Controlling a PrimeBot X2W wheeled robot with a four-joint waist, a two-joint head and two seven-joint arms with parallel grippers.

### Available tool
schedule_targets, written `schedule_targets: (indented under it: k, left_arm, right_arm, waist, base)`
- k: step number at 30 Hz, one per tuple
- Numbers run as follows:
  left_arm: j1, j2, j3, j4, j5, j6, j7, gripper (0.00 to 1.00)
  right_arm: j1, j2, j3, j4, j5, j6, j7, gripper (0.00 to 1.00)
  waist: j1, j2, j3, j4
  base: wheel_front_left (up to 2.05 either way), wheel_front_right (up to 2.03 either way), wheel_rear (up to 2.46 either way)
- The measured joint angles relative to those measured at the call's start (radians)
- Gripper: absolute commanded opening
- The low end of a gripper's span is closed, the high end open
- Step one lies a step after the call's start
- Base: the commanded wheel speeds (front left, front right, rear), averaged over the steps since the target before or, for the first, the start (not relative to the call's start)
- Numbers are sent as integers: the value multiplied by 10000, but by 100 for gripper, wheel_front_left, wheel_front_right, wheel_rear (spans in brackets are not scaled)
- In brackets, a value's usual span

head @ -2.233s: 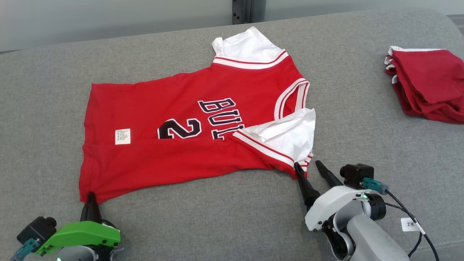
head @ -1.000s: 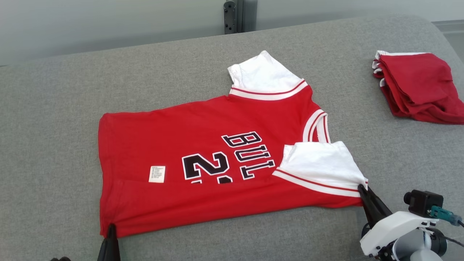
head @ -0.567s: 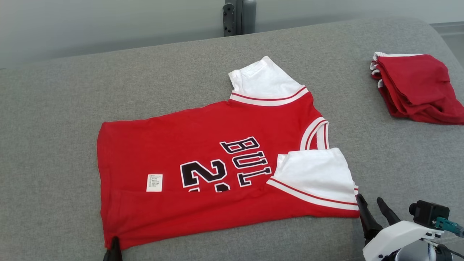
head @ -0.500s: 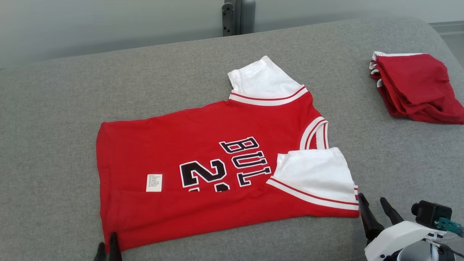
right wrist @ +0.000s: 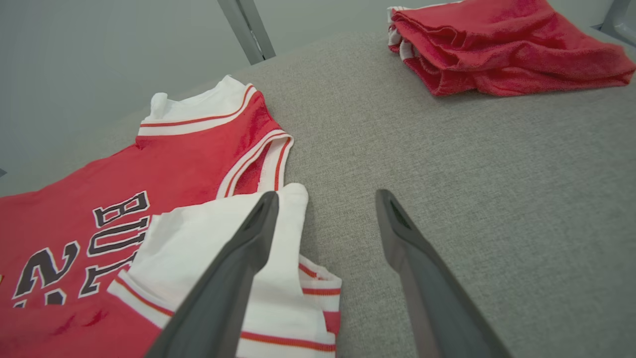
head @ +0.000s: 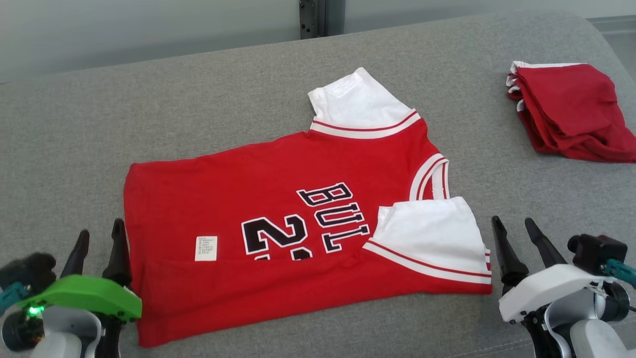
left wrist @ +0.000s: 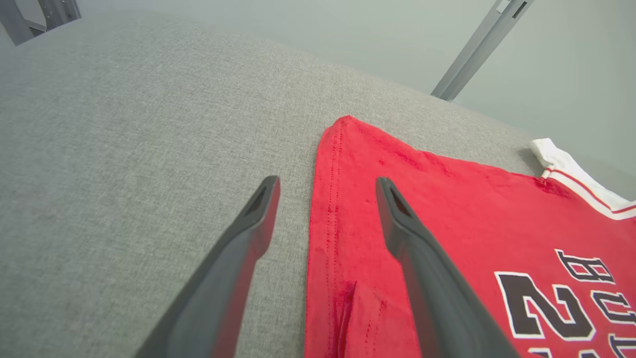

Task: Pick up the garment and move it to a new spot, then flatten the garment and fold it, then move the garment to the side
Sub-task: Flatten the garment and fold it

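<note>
The garment [head: 238,189] is a red jersey with white sleeves and black lettering, lying flat on the grey cushion with its near long edge folded over the front. In the left wrist view its hem [left wrist: 348,209] runs between my fingers. My left gripper [head: 99,236] stands open at the jersey's near left edge, holding nothing. My right gripper [head: 513,222] is open just right of the folded white sleeve [head: 432,233], apart from it. In the right wrist view the sleeve [right wrist: 198,238] lies under the left finger [right wrist: 238,268], and the gripper [right wrist: 325,199] is empty.
A pile of folded red garments [head: 571,109] lies at the far right of the grey cushion [head: 149,109], also seen as the red pile [right wrist: 497,44] in the right wrist view. A metal post [head: 310,17] stands behind the cushion against a pale wall.
Both grippers have let go of the jersey's near edge and opened. They have risen and drawn slightly away from it. The jersey lies still with its fold in place; the camera shifted a little.
</note>
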Motion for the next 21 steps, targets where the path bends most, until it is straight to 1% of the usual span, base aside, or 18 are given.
schedule_targets:
  k: [2,7,10,13,17,21]
  left_arm:
    - [-707,255,-330,188,437,54,397,100]
    - [-2255,625,-855,1007,961,75,1300,100]
    - [-2965,828,-1083,1651,1210,75,1664,100]
    - [-3543,1074,-1256,2286,1582,84,1768,100]
    - [-3973,1129,-1509,2941,1808,31,1810,100]
    - [-4273,1139,-1609,3442,1820,-132,1733,100]
  right_arm:
    - [-283,-140,257,-40,-15,0,75,100]
    - [-1046,-497,988,-79,-21,2,161,100]
    - [-1461,-719,1390,-33,10,2,178,100]
    - [-1801,-869,1695,61,75,2,171,100]
    - [-1989,-1012,1910,228,226,2,73,100]
    - [-2071,-1106,2019,376,351,0,-13,100]
  waist:
    - [0,0,126,-30]
    - [0,0,505,-156]
    - [0,0,749,-254]
    - [0,0,979,-373]
    - [0,0,1192,-524]
    - [0,0,1303,-616]
  base:
    - [0,0,0]
    - [0,0,0]
    - [0,0,0]
    - [0,0,0]
    - [0,0,0]
    - [0,0,0]
